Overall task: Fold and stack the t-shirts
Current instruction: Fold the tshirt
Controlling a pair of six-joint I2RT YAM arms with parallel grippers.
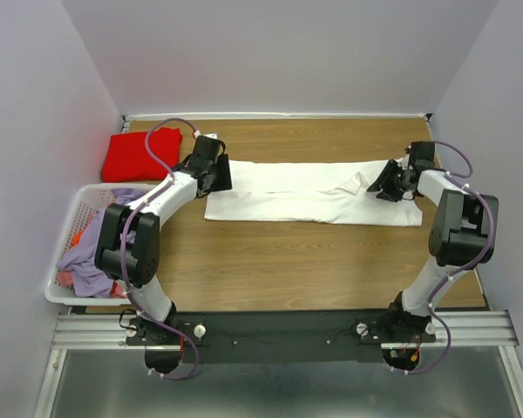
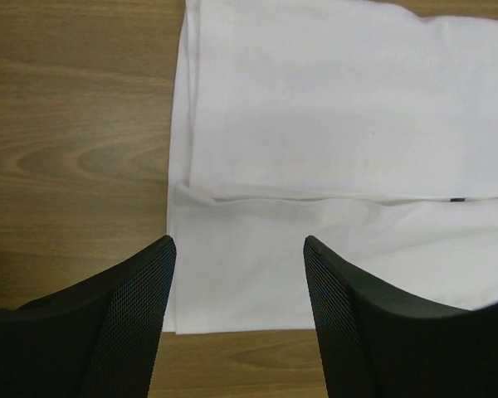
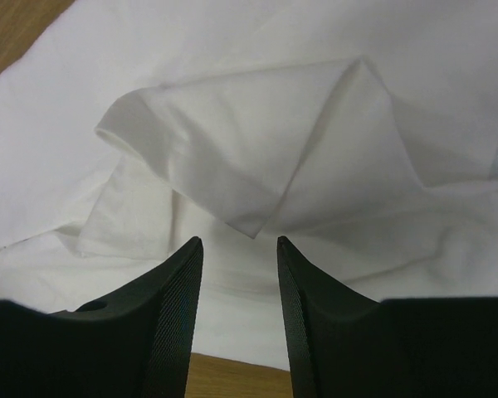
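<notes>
Finding the left gripper spread wide, nothing between its fingers, poised over the left end of the white t-shirt. Finds the right gripper at that shirt's right end, jaws parted more narrowly and empty, pointed at a turned-over sleeve flap. Sees the white t-shirt lying as a long folded strip across the wooden table. Places the red t-shirt folded beyond the white t-shirt's left end, and a laundry basket of clothes left of it, toward the arm bases.
</notes>
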